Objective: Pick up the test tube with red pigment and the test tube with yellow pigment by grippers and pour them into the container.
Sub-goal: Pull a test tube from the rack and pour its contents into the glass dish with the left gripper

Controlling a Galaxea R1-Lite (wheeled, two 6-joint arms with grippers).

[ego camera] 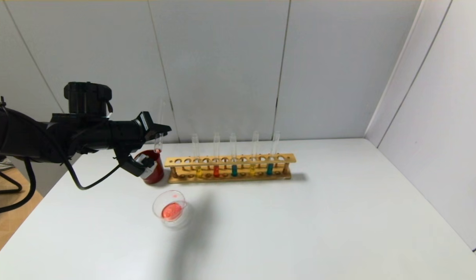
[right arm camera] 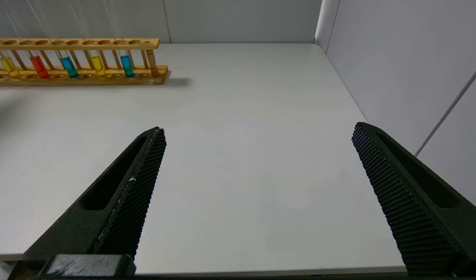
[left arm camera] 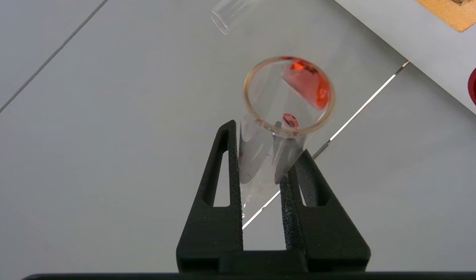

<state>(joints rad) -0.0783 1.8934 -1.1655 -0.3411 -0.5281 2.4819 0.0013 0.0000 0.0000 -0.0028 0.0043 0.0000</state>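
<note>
My left gripper (ego camera: 161,131) is shut on a clear test tube (ego camera: 158,142) and holds it nearly upright above the dark red cup (ego camera: 154,168). The tube holds only a red residue; the left wrist view looks at its closed bottom between my fingers (left arm camera: 232,163). The clear glass container (ego camera: 171,210) stands in front of the cup with red liquid in it. The wooden rack (ego camera: 230,159) holds a red tube (ego camera: 216,170), two yellow tubes (ego camera: 199,171) (ego camera: 252,169) and two teal ones. My right gripper (right arm camera: 257,130) is open and empty over the table's near right part.
The rack also shows in the right wrist view (right arm camera: 78,42), far off. Grey wall panels close the back and the right side of the white table (ego camera: 319,217). The table's left edge runs beneath my left arm.
</note>
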